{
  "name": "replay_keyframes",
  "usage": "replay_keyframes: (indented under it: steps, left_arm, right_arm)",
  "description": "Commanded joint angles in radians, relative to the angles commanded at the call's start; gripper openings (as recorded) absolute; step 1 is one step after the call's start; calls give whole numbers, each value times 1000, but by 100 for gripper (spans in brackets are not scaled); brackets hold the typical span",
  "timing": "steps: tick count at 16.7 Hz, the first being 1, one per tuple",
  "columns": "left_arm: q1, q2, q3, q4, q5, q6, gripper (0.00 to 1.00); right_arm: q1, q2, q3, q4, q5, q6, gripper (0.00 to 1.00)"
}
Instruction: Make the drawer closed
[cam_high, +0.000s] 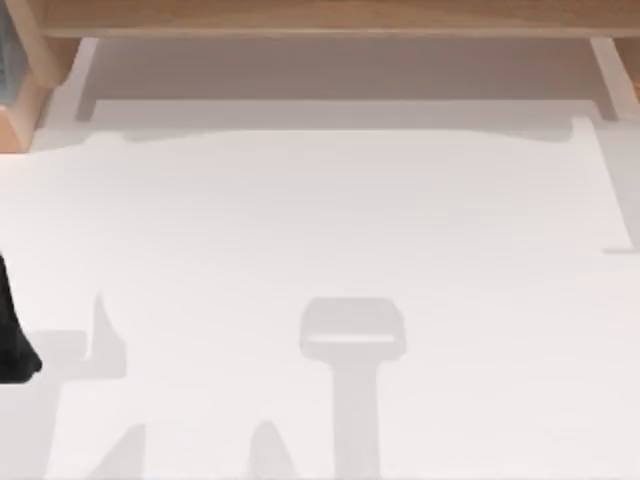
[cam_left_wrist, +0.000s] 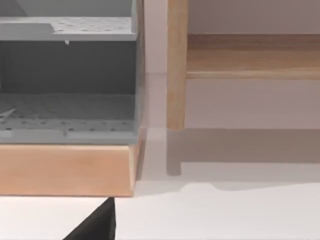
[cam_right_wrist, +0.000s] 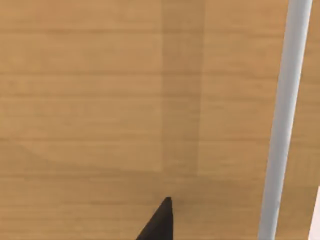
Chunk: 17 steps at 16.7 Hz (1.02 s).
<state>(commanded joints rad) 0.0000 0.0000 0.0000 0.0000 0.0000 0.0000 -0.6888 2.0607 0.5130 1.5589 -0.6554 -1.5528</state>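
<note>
Top view: the drawer (cam_high: 8, 75) sits at the far left corner of the counter (cam_high: 330, 220). A wooden corner and a strip of grey lining are in frame; the rest is cut by the edge.

Left wrist view: the drawer (cam_left_wrist: 65, 170) shows a light wooden front panel, long axis level and parallel to the counter edge below it. Above the panel is a grey interior with perforated floors on two levels. The open grey side faces this camera. Whether the drawer is pushed home or pulled out cannot be told.

Surface: the counter is plain white and flat. Soft grey shadows (cam_high: 352, 340) lie on its near half.

Surroundings: a wooden frame (cam_high: 320, 18) runs along the counter's far edge. One leg (cam_left_wrist: 176, 65) of it stands just beside the drawer's right corner. A horizontal rail (cam_left_wrist: 252, 55) runs off from that leg.

Left arm (cam_high: 12, 335): dark, at the left edge of the counter, near side. Left end effector (cam_left_wrist: 97, 225): one dark tip in frame, low in front of the drawer's wooden panel and apart from it. Open or closed: cannot tell.

Right end effector (cam_right_wrist: 161, 222): one dark tip, close against a wood-grain panel (cam_right_wrist: 100, 100). A pale bar (cam_right_wrist: 285, 120) crosses that panel to one side. Open or closed: cannot tell.
</note>
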Motion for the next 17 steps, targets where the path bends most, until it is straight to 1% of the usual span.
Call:
replay_keyframes:
  steps: [6,7,15,17]
  left_arm:
    - [0,0,0,0,0,0,100]
    - [0,0,0,0,0,0,100]
    - [0,0,0,0,0,0,100]
    - [0,0,0,0,0,0,100]
  right_arm:
    - [0,0,0,0,0,0,2]
    - [0,0,0,0,0,0,0]
    - [-2,2,-1,-2,1,2,0]
    - [12,13,16,-18,15,1,0]
